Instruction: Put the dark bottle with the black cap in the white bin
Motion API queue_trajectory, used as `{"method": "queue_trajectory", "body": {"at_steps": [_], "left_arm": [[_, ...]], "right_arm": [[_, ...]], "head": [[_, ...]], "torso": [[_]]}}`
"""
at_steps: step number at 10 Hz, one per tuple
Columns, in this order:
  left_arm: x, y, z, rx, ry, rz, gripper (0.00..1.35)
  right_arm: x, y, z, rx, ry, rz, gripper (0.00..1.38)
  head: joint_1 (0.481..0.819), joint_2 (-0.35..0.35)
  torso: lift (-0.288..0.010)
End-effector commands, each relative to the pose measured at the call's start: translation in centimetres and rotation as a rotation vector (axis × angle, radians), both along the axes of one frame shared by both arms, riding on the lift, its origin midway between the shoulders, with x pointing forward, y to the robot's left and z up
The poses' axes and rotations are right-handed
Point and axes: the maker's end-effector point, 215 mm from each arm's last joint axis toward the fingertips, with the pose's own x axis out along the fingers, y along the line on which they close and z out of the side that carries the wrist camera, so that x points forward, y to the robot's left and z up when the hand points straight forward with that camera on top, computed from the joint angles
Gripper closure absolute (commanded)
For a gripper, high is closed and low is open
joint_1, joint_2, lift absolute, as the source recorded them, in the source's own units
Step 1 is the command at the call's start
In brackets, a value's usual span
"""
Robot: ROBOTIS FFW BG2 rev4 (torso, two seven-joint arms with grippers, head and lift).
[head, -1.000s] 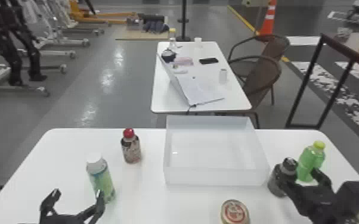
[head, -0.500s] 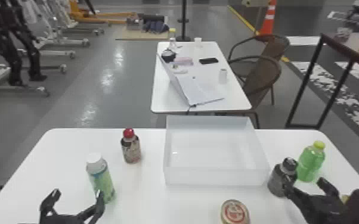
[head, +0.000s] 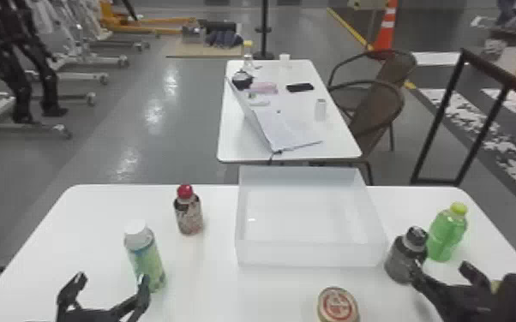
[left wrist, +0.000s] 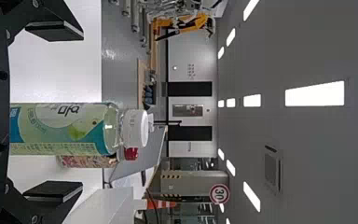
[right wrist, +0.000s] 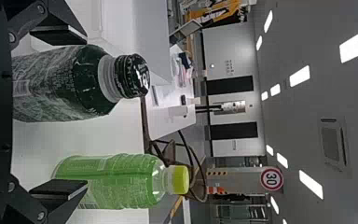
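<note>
The dark bottle with the black cap (head: 403, 262) stands upright on the white desk (head: 270, 295), at four o'clock from the translucent white rectangular bin (head: 308, 254). The black right end effector (right wrist: 81, 112) has its fingers apart, the bottle nearer one of them, so uneven closing could shove or tip it. The other finger may catch the green plastic bottle with the yellow-green cap (head: 445, 237), close by at two o'clock. A low carry could strike the bin's wall. The black left end effector (head: 112, 279), spread, is idle at eight o'clock from the bin.

the right pincer (head: 441, 270) partly hides the dark bottle (head: 400, 261).
</note>
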Motion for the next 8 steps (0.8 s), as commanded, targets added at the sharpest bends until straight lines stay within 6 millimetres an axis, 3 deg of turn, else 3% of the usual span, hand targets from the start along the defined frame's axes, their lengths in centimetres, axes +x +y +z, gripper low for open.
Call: {"method": "queue_trajectory", "body": {"at_steps": [1, 8], "left_arm": [[0.0, 0.1, 0.0, -0.003, -0.002, 0.002, 0.17], [-0.2, 0.8, 0.0, 0.017, 0.000, -0.011, 0.17]], "right_arm": [[0.4, -0.2, -0.6, -0.001, 0.012, 0.008, 0.20], [3.2, 0.8, -2.6, -0.018, 0.049, 0.106, 0.20]], "head": [[0.549, 0.000], [0.549, 0.000]], "torso": [[-0.100], [-0.100]]}}
